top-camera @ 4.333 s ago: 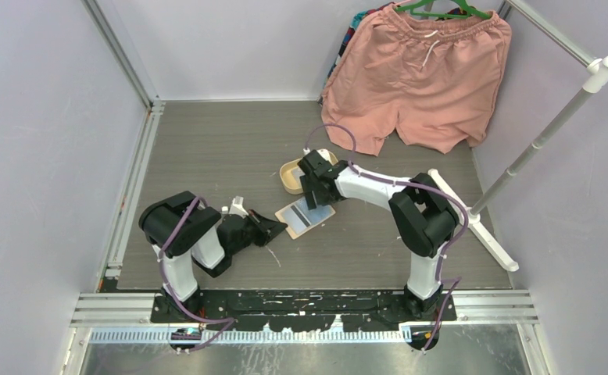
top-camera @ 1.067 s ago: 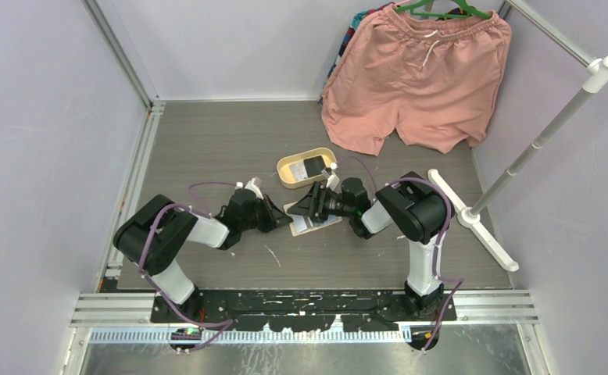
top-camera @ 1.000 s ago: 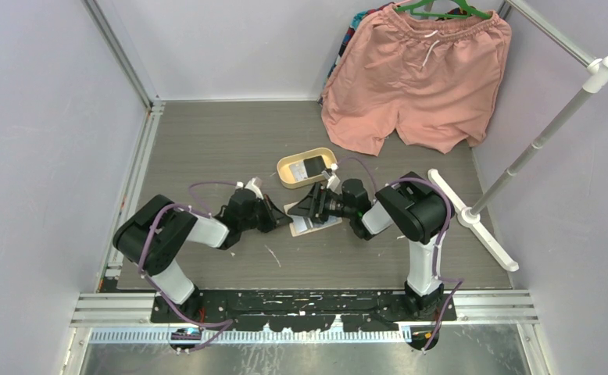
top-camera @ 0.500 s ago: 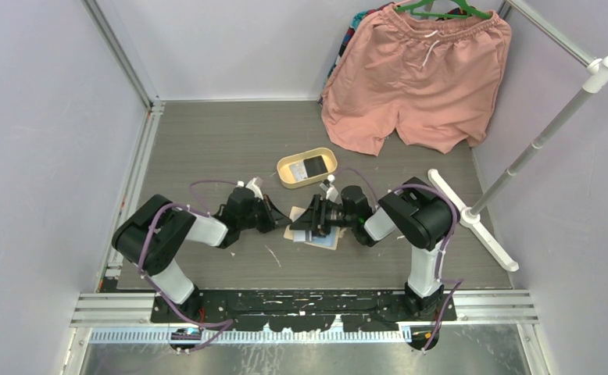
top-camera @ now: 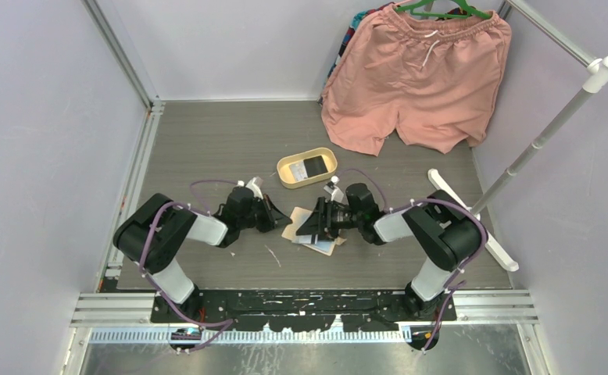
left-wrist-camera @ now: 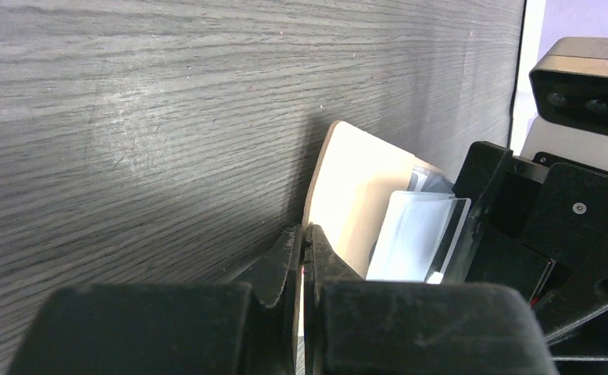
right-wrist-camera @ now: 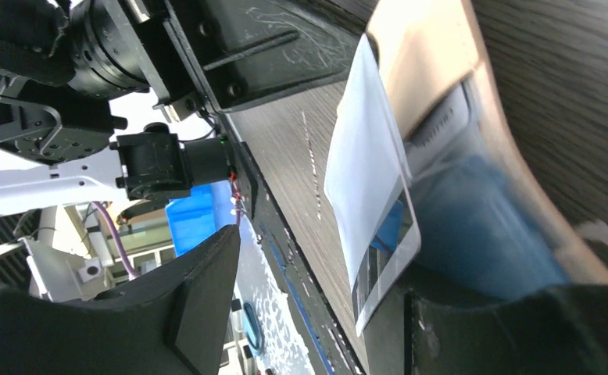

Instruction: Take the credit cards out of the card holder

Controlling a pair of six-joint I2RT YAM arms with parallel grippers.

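We find the card holder (top-camera: 292,231) lying on the table (top-camera: 207,148), about midway between its left and right edges and nearer the near edge than the far one. The left gripper (top-camera: 283,219) sits at the holder's left side and the right gripper (top-camera: 310,226) at its right. A card (left-wrist-camera: 416,234) rests over the holder's inside, between the right gripper's fingers. Just behind the holder is a tray (top-camera: 285,173) with another card (top-camera: 314,166) in it. Shorts (top-camera: 418,78) hang over the far right corner, and a rack foot (top-camera: 473,223) lies by the right edge.

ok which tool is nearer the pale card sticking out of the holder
Right. The right tool straddles the card; the left tool pinches the card holder's edge beside it.
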